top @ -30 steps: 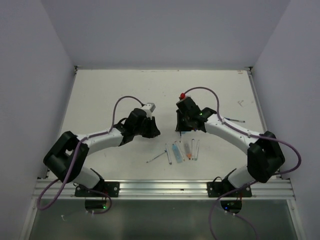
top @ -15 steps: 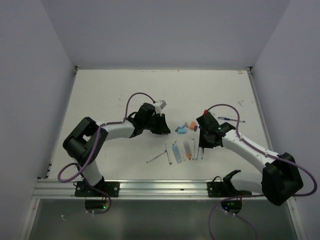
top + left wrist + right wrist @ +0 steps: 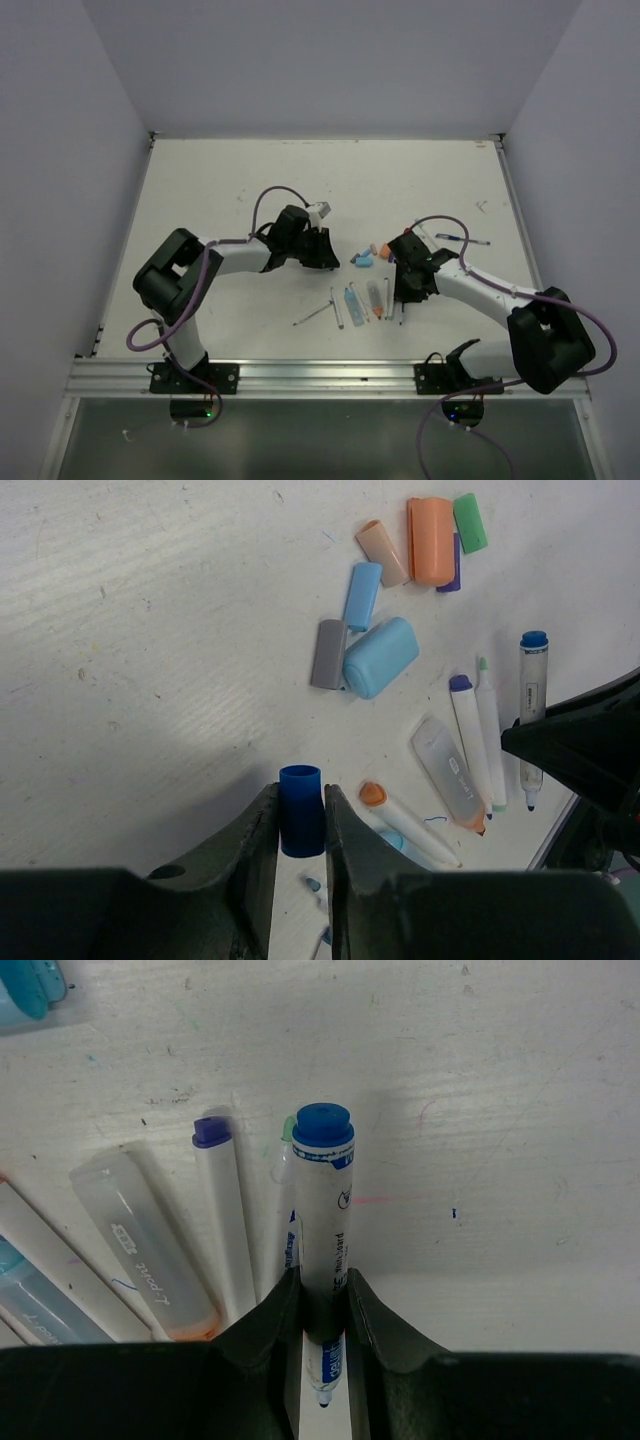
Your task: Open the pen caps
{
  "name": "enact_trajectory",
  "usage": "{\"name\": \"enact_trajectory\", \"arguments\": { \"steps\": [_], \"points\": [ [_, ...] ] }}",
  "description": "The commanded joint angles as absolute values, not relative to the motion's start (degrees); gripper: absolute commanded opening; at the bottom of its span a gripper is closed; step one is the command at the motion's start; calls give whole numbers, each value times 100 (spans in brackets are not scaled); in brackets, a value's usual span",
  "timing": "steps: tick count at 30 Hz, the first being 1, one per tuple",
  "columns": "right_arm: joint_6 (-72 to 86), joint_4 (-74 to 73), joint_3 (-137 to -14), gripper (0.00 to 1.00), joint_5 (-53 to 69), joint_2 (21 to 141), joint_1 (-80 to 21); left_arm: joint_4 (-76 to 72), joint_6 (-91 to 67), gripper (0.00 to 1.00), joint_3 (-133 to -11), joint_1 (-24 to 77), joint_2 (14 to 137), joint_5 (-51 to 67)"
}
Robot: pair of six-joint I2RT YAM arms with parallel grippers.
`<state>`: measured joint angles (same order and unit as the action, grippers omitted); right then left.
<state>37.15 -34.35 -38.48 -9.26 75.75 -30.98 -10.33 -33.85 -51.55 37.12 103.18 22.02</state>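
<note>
Since a second ago the arms have drawn apart, and the right gripper [image 3: 322, 1295] has swung down to the pen row [image 3: 225, 1230], clamped on the uncapped blue-tipped barrel [image 3: 322, 1200]. Left gripper [image 3: 300, 825] pinches the dark blue cap [image 3: 300, 805]; loose caps [image 3: 380, 658] lie at 1 o'clock. Pull looks done — next, lower both and ease the jaws apart

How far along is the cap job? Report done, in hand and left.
Done: a pile of loose caps lies on the table, beside pens with bare tips. In hand: the left gripper holds a dark blue cap, the right gripper a bare-tipped blue marker. Left: set both down; the thin pens farther off are too small to judge.
</note>
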Motion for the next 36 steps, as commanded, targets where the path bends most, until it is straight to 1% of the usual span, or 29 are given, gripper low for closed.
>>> {"name": "enact_trajectory", "arguments": {
  "steps": [1,3,4,7,10,14,15,20,26,27,31,36],
  "points": [
    [3797,-3155,-3858,18,-888,7602,-3076,-1318,-3419,29,-5353,3621,10362,2382],
    [3788,-3120,-3850,20,-818,7629,-3076,-1310,-3410,34,-5361,3604,10362,2382],
    [3788,-3068,-3832,22,-800,7638,-3076,-1301,-3401,39,-5370,3595,10362,2382],
    [3771,-3006,-3823,26,-747,7682,-3076,-1275,-3375,45,-5388,3568,10345,2391],
    [3753,-2945,-3832,31,-712,7699,-3076,-1257,-3340,47,-5388,3533,10292,2434],
    [3718,-2944,-3867,37,-703,7656,-3076,-1213,-3322,48,-5326,3498,10021,2417],
    [3709,-2953,-3885,40,-703,7638,-3067,-1195,-3314,48,-5283,3498,9941,2382],
    [3604,-3286,-4174,47,-957,7480,-3076,-1125,-3287,49,-5124,3498,9423,2364],
    [3217,-3937,-5105,53,-1625,7646,-2813,-1020,-3243,50,-4782,3498,8694,2268],
    [3078,-3981,-5333,56,-1652,7681,-2743,-993,-3226,50,-4729,3498,8605,2233],
    [2752,-4025,-5966,59,-1643,8207,-2094,-967,-3226,50,-4501,3498,8253,2250],
    [2435,-4105,-6897,60,-1890,9243,-1793,-1072,-3296,50,-4080,3498,7840,2381]
  ]
}}
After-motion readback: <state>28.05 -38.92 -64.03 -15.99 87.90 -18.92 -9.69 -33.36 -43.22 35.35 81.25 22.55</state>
